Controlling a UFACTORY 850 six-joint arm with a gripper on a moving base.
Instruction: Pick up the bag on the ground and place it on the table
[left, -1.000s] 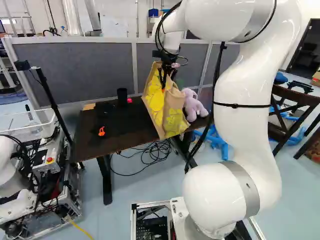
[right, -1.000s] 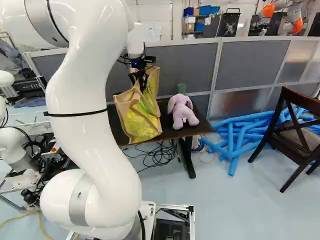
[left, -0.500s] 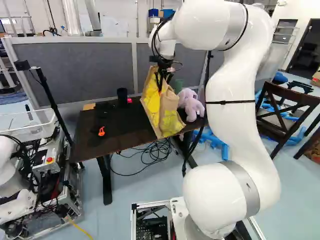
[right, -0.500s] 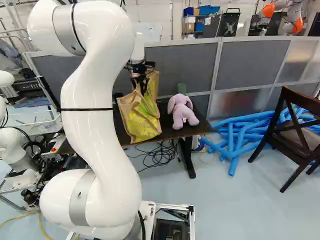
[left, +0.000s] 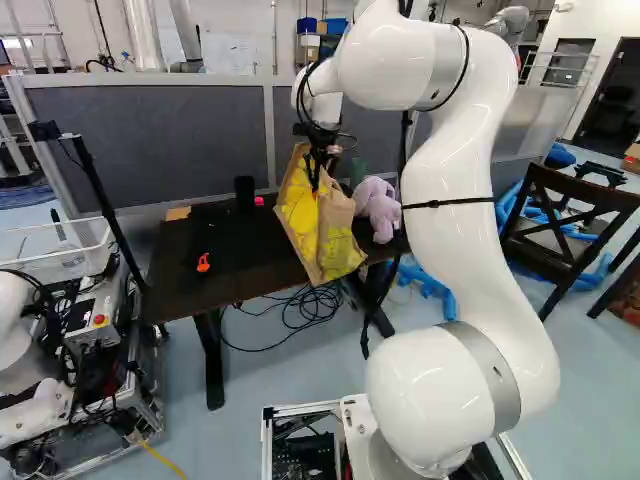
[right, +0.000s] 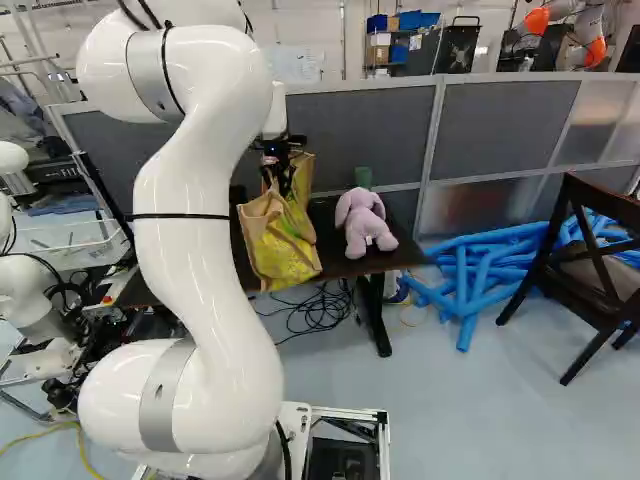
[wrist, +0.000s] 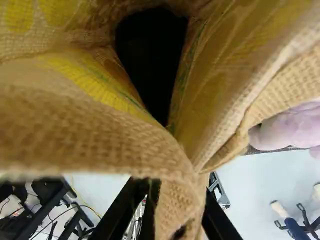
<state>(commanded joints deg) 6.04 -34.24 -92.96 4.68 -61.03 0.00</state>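
Lowered slightly over the last second, carrying the bag (left: 338, 228) with the claw (wrist: 177, 200) closed on gathered cloth at its mouth. Now at the counter's (left: 185, 298) near edge, beside the plush toy (right: 363, 225), seemingly overhanging; probably needs moving inward before release.

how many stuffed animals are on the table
1. The lilac plush toy is on the table, to the right of the bag in both base views. The bag hides part of the tabletop, so another could be out of sight.
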